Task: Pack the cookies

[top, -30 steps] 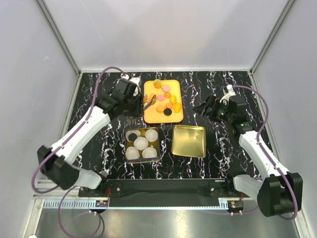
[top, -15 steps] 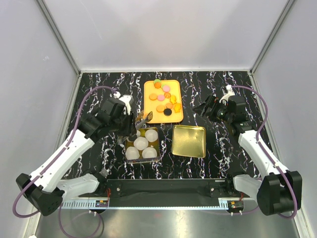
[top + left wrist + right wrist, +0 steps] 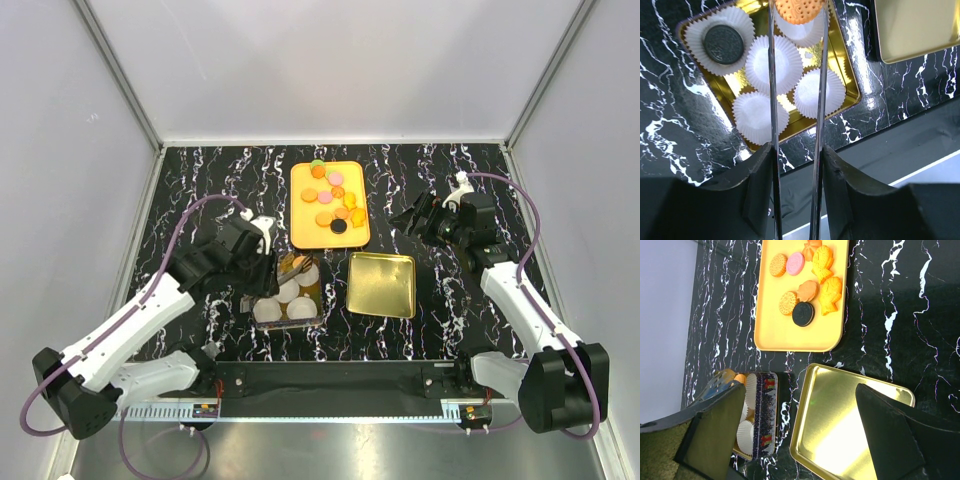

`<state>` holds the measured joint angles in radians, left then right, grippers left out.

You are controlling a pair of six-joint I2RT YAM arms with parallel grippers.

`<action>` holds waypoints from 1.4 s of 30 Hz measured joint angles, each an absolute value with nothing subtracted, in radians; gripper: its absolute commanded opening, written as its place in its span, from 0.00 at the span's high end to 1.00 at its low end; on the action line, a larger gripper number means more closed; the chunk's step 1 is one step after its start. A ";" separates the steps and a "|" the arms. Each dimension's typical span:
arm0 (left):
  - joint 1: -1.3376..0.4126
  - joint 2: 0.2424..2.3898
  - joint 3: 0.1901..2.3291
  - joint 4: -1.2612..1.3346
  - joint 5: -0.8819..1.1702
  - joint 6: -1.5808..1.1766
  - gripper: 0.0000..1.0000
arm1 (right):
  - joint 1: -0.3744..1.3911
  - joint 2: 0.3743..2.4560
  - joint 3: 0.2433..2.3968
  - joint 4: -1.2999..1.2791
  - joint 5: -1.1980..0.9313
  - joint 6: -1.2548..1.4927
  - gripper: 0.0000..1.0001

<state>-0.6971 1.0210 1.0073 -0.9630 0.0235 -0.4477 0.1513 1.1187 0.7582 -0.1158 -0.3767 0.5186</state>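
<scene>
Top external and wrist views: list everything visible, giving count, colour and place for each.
table: one, black marbled, under everything
tray: one, orange, far middle
cookies: about eleven, mostly orange, on the tray
tin: one, gold inside, nearer than the tray
paper cups: five, white, in the tin
black cookie: one, in a paper cup
lid: one, gold, right of the tin
tongs: one pair, metal, gripped above the tin
orange cookie: one, between the tongs' tips, above the tin
left hand: one, black, shut on the tongs
right hand: one, black, open, right of the tray
</scene>
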 measured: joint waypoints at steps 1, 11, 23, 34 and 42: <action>-0.703 1.021 1.002 -0.962 0.024 -0.451 0.56 | 0.151 1.119 0.758 -0.116 -0.376 0.519 0.00; -0.729 1.021 0.962 -0.937 0.023 -0.472 0.52 | 0.151 1.122 0.758 -0.116 -0.376 0.517 0.00; -0.729 1.021 0.966 -0.934 0.023 -0.471 0.49 | 0.151 1.128 0.758 -0.116 -0.376 0.517 0.00; -0.730 1.114 1.298 -0.999 0.033 -0.430 0.49 | 0.151 1.130 0.758 -0.116 -0.377 0.517 0.00; -0.731 1.430 1.439 -0.927 0.014 -0.384 0.50 | 0.151 1.130 0.758 -0.117 -0.377 0.515 0.00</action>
<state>-0.7307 1.4303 1.4387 -0.9268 0.0139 -0.3836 0.1513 1.1297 0.7582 -0.1169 -0.3767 0.5152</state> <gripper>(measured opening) 0.512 0.994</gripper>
